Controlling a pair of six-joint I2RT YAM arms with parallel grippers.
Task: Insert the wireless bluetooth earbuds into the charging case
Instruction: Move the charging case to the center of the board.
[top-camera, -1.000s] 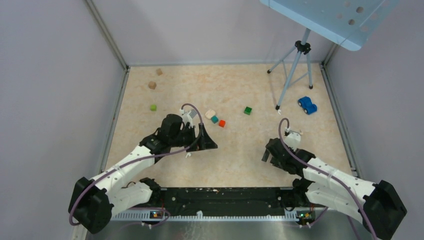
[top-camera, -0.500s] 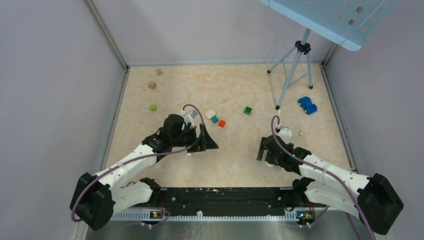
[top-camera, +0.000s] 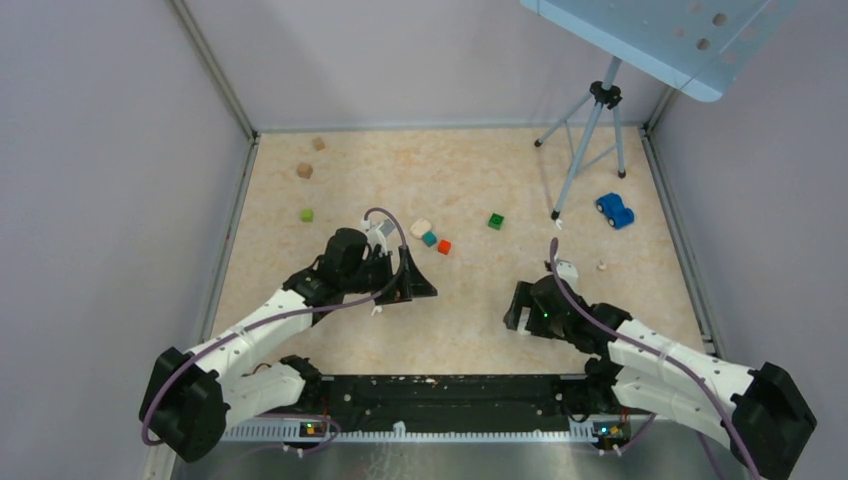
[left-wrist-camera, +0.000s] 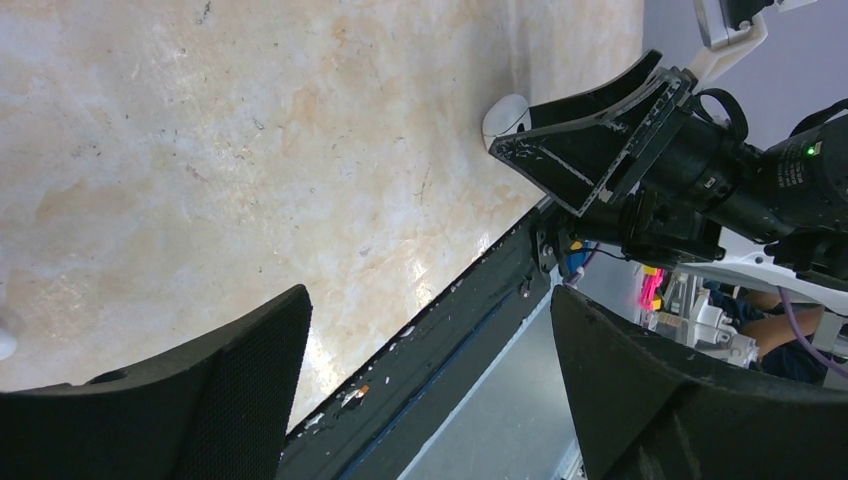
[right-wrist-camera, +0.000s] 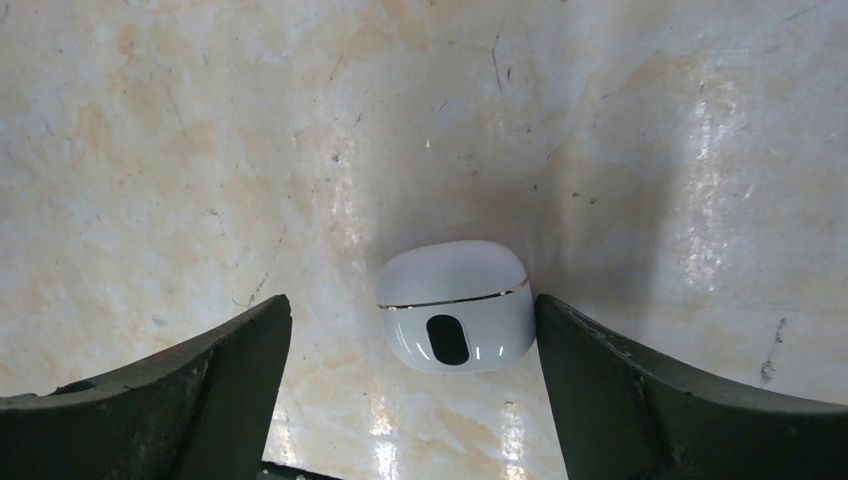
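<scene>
Right hand (right-wrist-camera: 412, 300): released, jaws wide, lowered over the worktop (right-wrist-camera: 150, 120) right of centre, toward the near edge. Case (right-wrist-camera: 453, 310) lies on the worktop between its fingers, lid closed, gold seam and dark oval facing the wrist camera. The finger on the right of that view is just beside the case; contact cannot be told. The other finger stands apart from it. Case is not gripped. From the top view the hand partly hides it.

Left hand (left-wrist-camera: 428, 300): released, jaws wide, grasping nothing, left of centre over bare worktop.

One earbud (top-camera: 376, 311) lies on the worktop just beside the left hand, on its near side. The second earbud I cannot pick out with certainty.
</scene>
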